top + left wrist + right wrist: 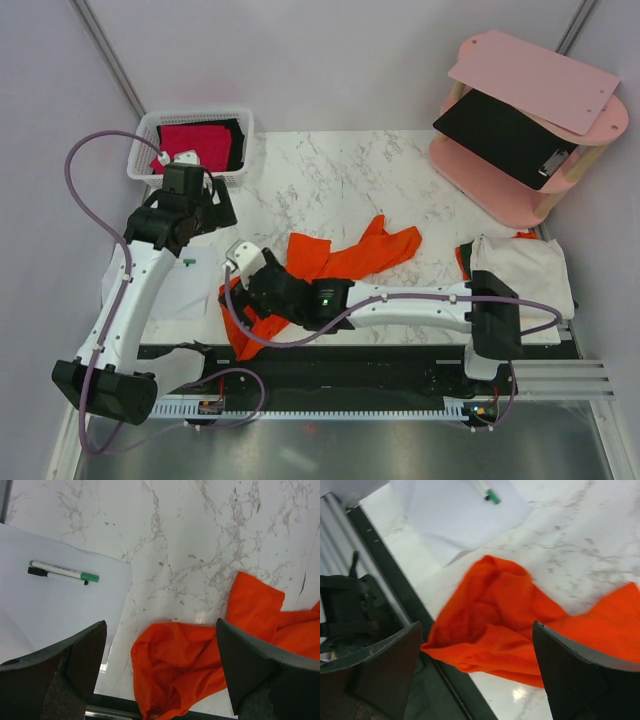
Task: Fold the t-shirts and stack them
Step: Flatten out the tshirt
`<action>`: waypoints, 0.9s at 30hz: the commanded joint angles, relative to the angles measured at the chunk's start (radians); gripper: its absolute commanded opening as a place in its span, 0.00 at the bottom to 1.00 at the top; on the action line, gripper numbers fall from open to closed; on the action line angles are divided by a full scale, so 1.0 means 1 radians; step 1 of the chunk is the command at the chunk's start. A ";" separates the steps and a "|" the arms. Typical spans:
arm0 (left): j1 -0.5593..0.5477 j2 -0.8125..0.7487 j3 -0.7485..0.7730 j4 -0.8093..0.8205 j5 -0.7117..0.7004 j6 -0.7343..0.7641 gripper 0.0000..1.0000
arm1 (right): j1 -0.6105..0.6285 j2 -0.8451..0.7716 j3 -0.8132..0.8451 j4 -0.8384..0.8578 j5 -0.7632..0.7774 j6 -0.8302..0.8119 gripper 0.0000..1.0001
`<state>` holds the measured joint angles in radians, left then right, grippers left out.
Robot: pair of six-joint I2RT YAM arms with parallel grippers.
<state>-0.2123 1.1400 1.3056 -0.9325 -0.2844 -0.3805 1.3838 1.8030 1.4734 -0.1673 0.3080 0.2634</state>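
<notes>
Item: orange t-shirt, crumpled on the marble counter, one end lapping over the near edge. We record the right hand above that end, jaws wide apart, holding nothing. The left hand is likewise spread and empty, beside a white sheet bearing a pen. The crimson t-shirt and black t-shirt lie in the white basket, far left.
</notes>
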 commanded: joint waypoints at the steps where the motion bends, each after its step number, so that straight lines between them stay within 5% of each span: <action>1: 0.004 -0.014 -0.113 0.082 0.138 0.031 0.95 | -0.063 -0.221 -0.094 0.077 0.258 -0.023 0.98; 9: -0.061 0.061 -0.279 0.309 0.432 0.014 0.92 | -0.416 -0.326 -0.235 -0.026 0.249 0.066 0.96; 27: -0.418 0.564 -0.134 0.371 0.372 -0.064 0.88 | -0.634 -0.422 -0.424 -0.041 0.163 0.157 0.96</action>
<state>-0.5961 1.6558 1.1156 -0.5873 0.1257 -0.4011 0.7761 1.4494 1.0733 -0.2180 0.4988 0.3973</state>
